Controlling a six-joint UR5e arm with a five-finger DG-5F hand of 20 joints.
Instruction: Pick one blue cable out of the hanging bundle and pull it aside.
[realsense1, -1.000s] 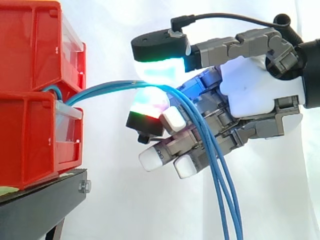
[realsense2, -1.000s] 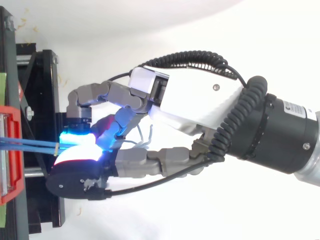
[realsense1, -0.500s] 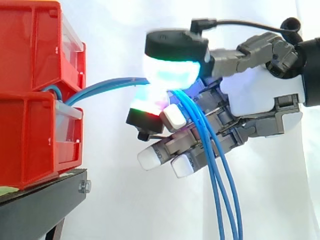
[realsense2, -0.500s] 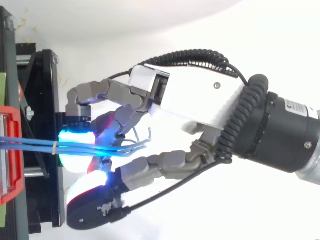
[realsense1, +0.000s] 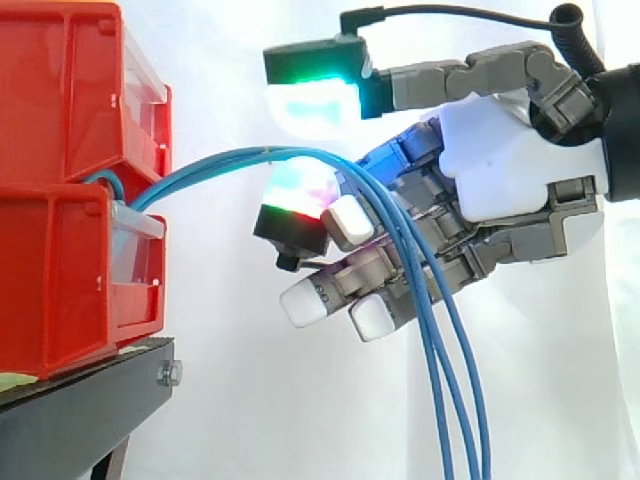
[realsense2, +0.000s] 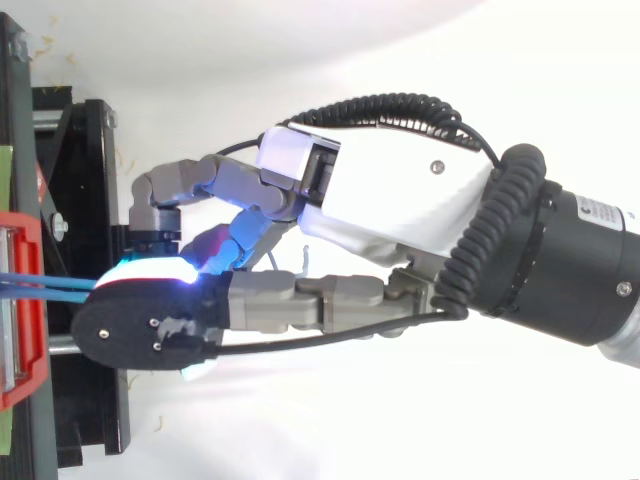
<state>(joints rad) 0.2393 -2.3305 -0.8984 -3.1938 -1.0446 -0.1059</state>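
Note:
Several thin blue cables (realsense1: 200, 168) come out between the stacked red bins (realsense1: 60, 270), arch to the right and hang down in front of the hand (realsense1: 500, 170). The arch rests over a fingertip glowing red and green (realsense1: 295, 205). The thumb pad, glowing green (realsense1: 315, 95), hovers above the cables with a clear gap. The other fingers are loosely bent behind the hanging strands, their white pads (realsense1: 310, 300) free. From above, the thumb (realsense2: 150, 325) covers the cables (realsense2: 55, 284) a short way out from the bin. No single cable is pinched.
The red bins stand on a black stand (realsense1: 80, 410) at the left. A white curtain is behind everything. The arm comes in from the right, level with the cables' arch. The cables run out of the side view at the bottom.
The thumb pressed down on the cables a second ago; it has since swung out and lifted clear above them. The cables' arch sits a little higher and looser.

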